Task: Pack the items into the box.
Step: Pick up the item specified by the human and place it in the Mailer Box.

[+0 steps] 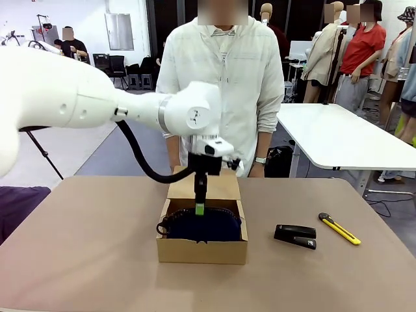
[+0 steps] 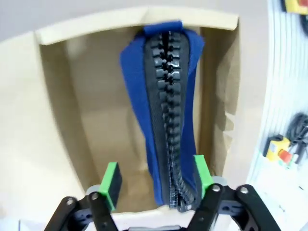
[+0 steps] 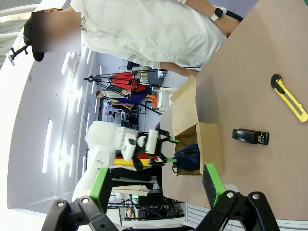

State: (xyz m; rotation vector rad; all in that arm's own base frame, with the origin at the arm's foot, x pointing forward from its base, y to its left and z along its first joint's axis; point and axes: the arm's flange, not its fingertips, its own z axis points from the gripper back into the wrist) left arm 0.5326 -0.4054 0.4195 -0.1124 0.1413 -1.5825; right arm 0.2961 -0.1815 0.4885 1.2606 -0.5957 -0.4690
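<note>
The navy-blue zip pouch stands on edge inside the brown cardboard box, zip upward. My left gripper hangs just over it, open. In the left wrist view the pouch lies between the green pads, close against one pad and clear of the other. The yellow-and-black utility knife lies on the table at the right, also in the right wrist view as the knife. My right gripper is open, with nothing between its fingers, high and away from the box.
A black stapler lies between the box and the knife. The box's lid flap stands open on the far side. A person stands right behind it at the table's far edge. A white table is at the back right.
</note>
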